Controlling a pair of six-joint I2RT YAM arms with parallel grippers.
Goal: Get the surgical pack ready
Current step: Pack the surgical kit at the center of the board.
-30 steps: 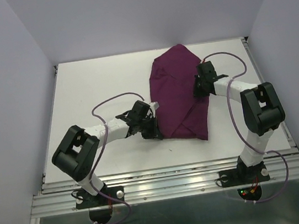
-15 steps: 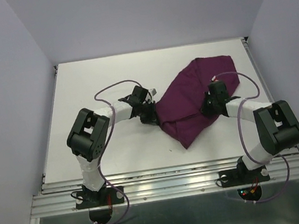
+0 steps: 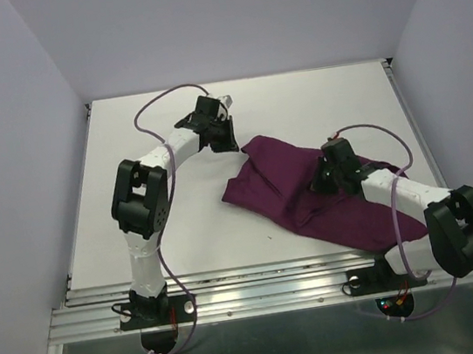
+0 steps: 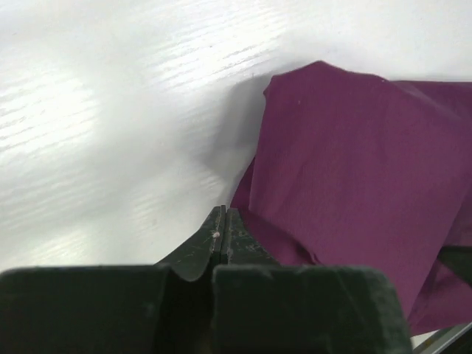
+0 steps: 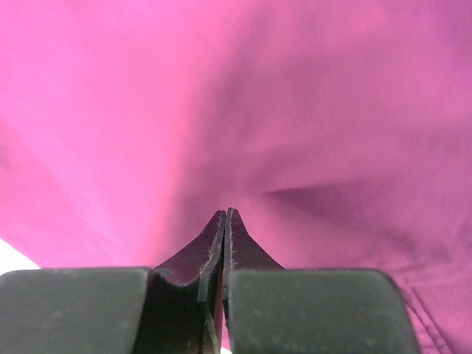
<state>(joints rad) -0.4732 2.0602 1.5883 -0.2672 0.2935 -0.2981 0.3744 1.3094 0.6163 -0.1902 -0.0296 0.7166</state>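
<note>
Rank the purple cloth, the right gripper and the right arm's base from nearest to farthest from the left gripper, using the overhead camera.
From the left gripper:
1. purple cloth, its far corner right at the fingertips.
2. right gripper, off to the right, on the cloth's middle.
3. right arm's base, at the near edge, right side.

Bright, even overhead light; glare streaks the table (image 4: 110,110) left of the cloth (image 4: 354,169). Right wrist view is soft, perhaps too close.

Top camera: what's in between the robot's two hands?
Just the purple cloth, lying rumpled on the table between the left hand and the right hand. The top view shows it.
</note>
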